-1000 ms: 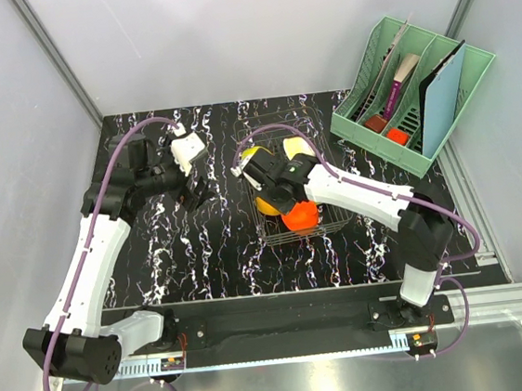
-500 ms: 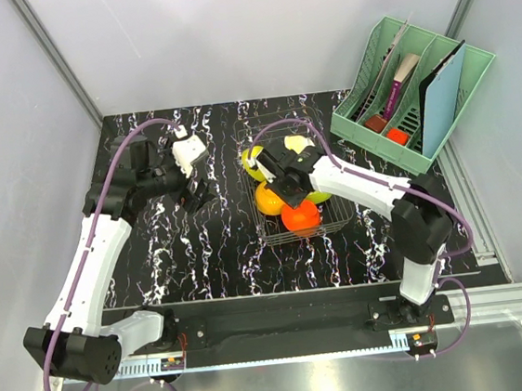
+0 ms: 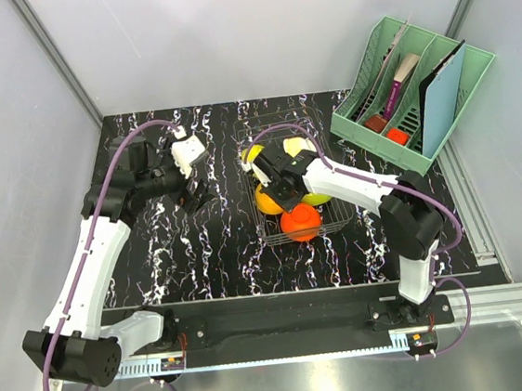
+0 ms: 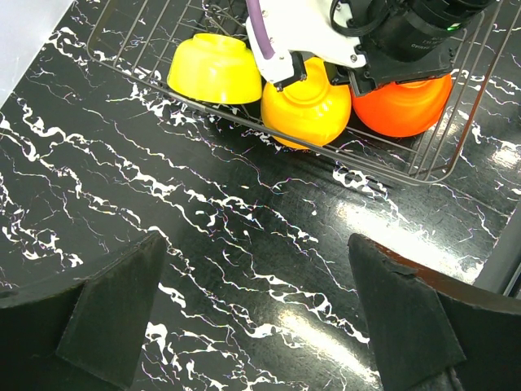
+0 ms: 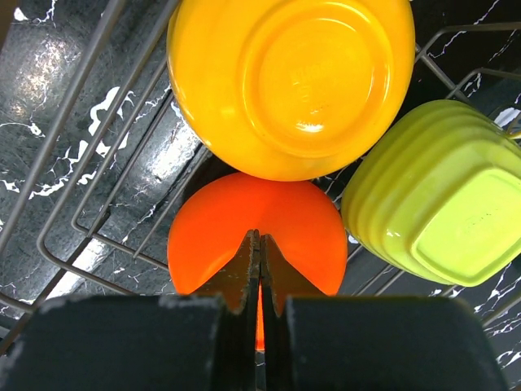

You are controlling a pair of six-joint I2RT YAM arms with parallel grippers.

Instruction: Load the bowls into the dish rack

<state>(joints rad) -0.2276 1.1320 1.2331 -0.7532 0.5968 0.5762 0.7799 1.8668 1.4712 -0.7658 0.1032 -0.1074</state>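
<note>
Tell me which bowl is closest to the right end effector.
The red-orange bowl, directly in front of the shut right end effector; the amber bowl and ribbed lime bowl sit farther off.

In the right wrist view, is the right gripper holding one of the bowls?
No, the right gripper is shut with nothing between its fingers, and the orange bowl lies beyond them.
</note>
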